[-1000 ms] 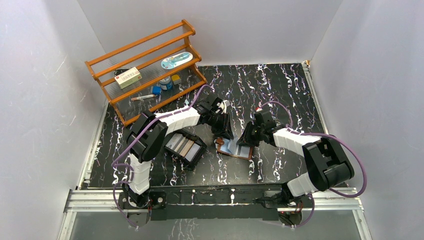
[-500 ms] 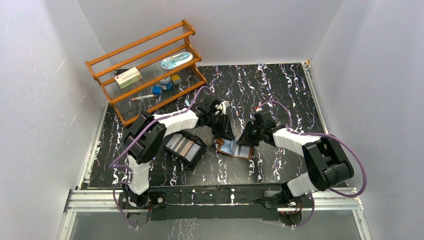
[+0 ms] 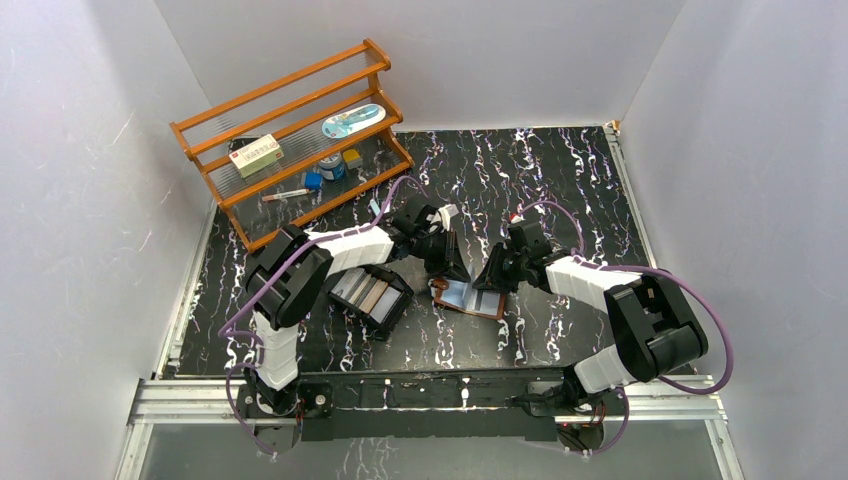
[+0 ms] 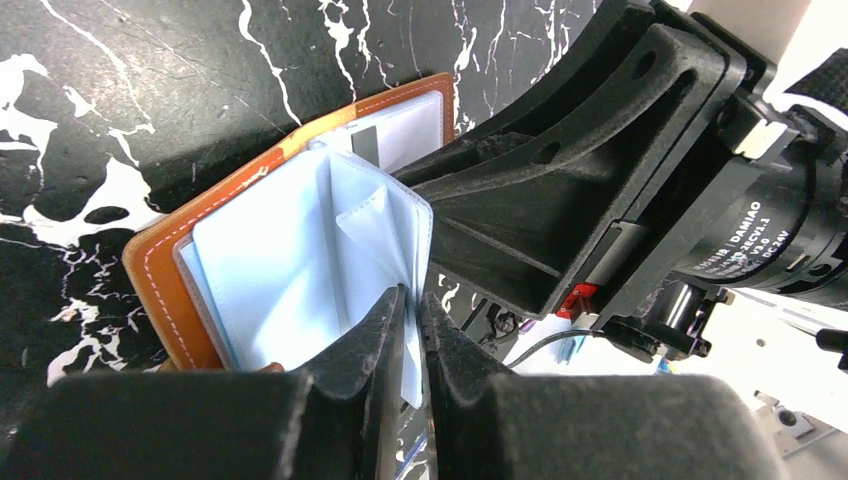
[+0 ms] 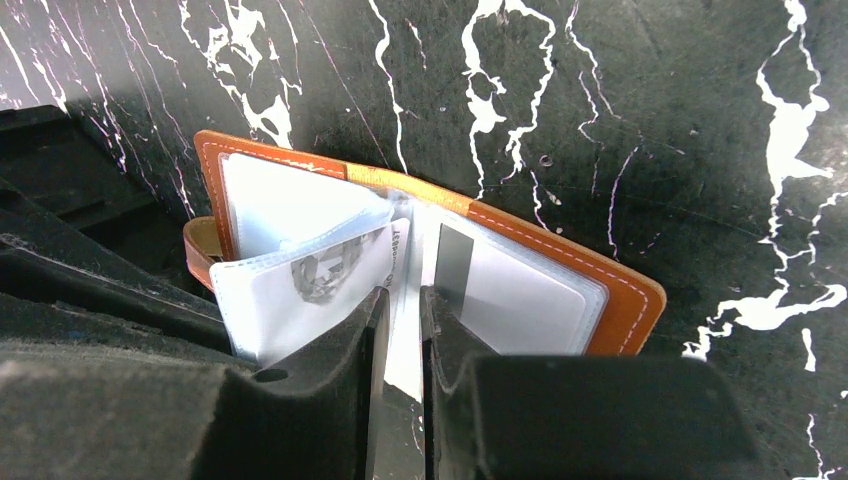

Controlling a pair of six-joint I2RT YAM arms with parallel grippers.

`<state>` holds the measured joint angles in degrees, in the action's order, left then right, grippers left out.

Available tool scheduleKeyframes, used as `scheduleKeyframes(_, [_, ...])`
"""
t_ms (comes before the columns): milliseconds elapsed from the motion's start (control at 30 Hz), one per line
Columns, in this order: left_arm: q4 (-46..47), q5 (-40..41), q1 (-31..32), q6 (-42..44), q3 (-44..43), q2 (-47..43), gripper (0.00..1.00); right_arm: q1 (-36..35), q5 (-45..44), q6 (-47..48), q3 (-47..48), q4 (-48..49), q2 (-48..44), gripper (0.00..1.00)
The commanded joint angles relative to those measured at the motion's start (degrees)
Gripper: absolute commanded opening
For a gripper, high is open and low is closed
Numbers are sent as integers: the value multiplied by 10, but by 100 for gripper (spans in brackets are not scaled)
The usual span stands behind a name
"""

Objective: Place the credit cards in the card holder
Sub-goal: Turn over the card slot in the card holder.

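Note:
The brown card holder [image 3: 468,297] lies open on the table between both arms. My left gripper [image 4: 412,322] is shut on the edge of a pale pocket sleeve [image 4: 300,250] that stands up from the holder [image 4: 160,290]. My right gripper [image 5: 402,312] is slightly open near the spine of the holder [image 5: 630,295]. A white card with a dark stripe [image 5: 520,300] sits in the right pocket. Another card with a grey emblem [image 5: 320,272] sits in a raised sleeve. Several credit cards [image 3: 368,292] lie in the black tray.
The black tray [image 3: 392,312] sits just left of the holder, beside the left arm. A wooden rack [image 3: 290,130] with small items stands at the back left. White walls enclose the marbled black table [image 3: 560,170].
The left jaws have closed onto the sleeve edge, and the left wrist has shifted slightly. The right arm and the holder have stayed put.

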<state>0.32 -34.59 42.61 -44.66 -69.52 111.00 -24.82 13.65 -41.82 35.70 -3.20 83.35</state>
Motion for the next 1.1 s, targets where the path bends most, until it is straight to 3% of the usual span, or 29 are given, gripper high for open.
scheduleKeyframes(0, [44,-28,3,-16,17,-45,12,3,-22,15,-11,-6,-5,26])
scheduleKeyframes(133, [88,-44,4,-34,36,-47,21,6,-21,17,-11,-8,-11,26])
scheduleKeyframes(467, [152,-61,4,-64,60,-45,17,12,-21,24,-10,-12,-15,27])
scheduleKeyframes(667, [157,-55,4,-61,63,-56,25,14,-18,23,-12,-8,-13,27])
scheduleKeyframes(1067, [152,-52,4,-53,61,-53,3,14,-17,24,-11,-8,-12,27])
